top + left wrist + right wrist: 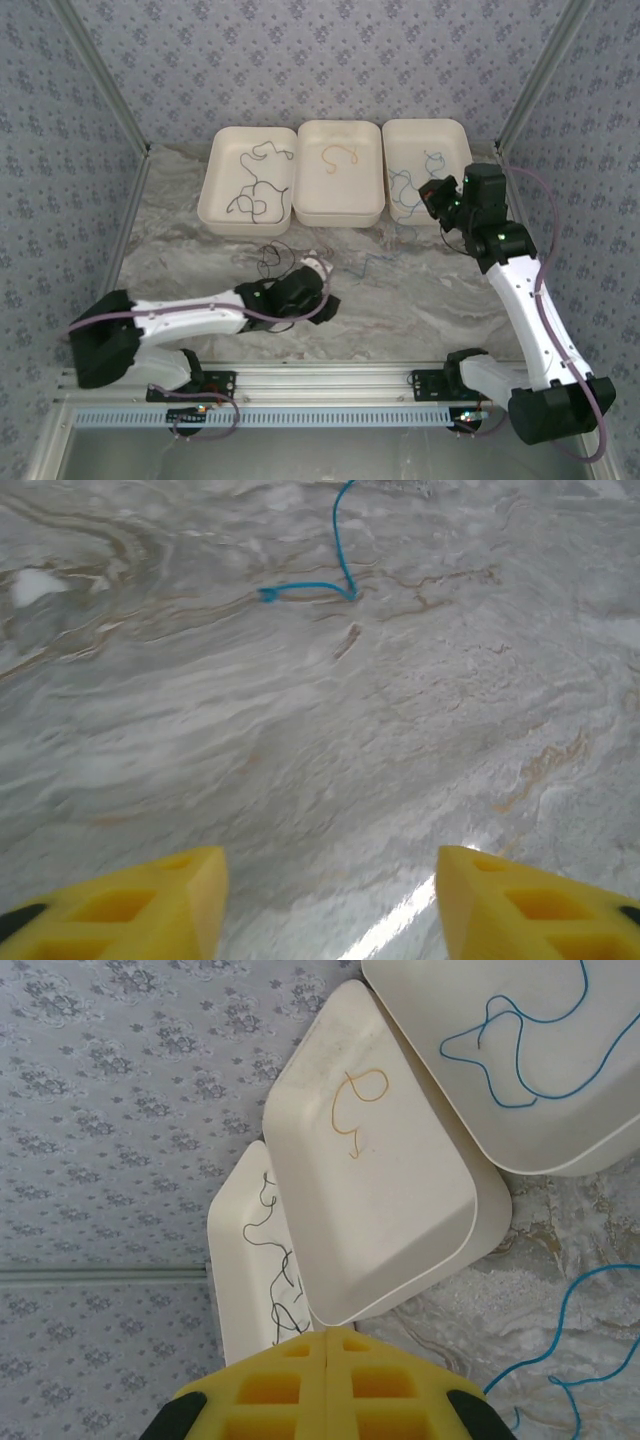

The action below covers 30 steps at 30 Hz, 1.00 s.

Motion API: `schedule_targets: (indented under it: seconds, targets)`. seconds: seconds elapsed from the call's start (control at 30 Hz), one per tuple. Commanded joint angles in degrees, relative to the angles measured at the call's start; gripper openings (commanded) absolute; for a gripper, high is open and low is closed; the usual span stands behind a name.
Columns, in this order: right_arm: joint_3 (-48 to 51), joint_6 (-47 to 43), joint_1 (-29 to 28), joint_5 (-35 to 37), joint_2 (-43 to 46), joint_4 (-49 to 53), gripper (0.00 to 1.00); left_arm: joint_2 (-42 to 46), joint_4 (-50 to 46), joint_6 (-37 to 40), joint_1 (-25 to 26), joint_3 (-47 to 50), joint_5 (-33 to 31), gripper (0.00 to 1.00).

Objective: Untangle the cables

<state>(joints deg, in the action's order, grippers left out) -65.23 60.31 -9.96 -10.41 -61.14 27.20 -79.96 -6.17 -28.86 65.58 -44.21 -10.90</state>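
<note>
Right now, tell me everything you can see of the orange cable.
The orange cable is a short, thin wire, flexible by its look. It lies slack on the floor of the middle white tray, curled into one loop with a hooked tail. It is alone in that tray, clear of its walls, touching only the tray floor and tangled with nothing.

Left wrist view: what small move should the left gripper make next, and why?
Probably ease the left gripper forward to the loose blue cable and close on it: its jaws stand open and empty, and the cable's end lies on the bare table ahead.
</note>
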Motion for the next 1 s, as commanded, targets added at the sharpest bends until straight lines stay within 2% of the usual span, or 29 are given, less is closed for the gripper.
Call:
schedule_targets:
  seconds: [0.0,0.1,0.17,0.3,0.43,0.57,0.67,0.8,0.97]
  targets:
    - [0.45,-1.77,1.64,-4.85,0.08,-1.67,0.00,-7.08,1.32,7.46,0.75,-8.02,-3.79,0.63]
    - [0.46,-2.30,2.64,-6.18,-0.53,-1.73,0.00,-11.26,1.55,13.32,0.37,-12.12,-4.57,0.68]
    - [0.36,-2.49,3.34,-7.18,-1.07,-1.29,0.00,-13.00,0.22,16.57,-1.22,-14.47,-2.87,0.71]
    - [0.06,-2.82,4.54,-8.39,-1.78,-1.64,0.00,-16.95,-5.52,23.50,-5.83,-18.94,5.89,0.73]
    - [-1.04,-3.43,5.36,-9.65,-3.16,-1.44,0.00,-19.88,-10.68,32.07,-7.65,-21.35,13.05,0.73]
    - [-1.48,-3.65,5.70,-10.30,-3.98,-1.56,0.00,-24.26,-13.37,35.53,-8.36,-24.73,16.45,0.74]
    - [-1.30,-3.64,5.74,-10.50,-4.32,-1.72,0.00,-27.75,-12.89,36.60,-8.37,-26.81,15.59,0.74]
    - [-1.22,-3.73,5.78,-10.68,-4.24,-1.73,0.00,-29.65,-7.91,36.43,-8.41,-26.82,7.71,0.74]
    - [-1.06,-3.63,5.77,-10.94,-4.04,-1.98,0.00,-31.38,-3.66,37.23,-8.49,-26.89,2.67,0.74]
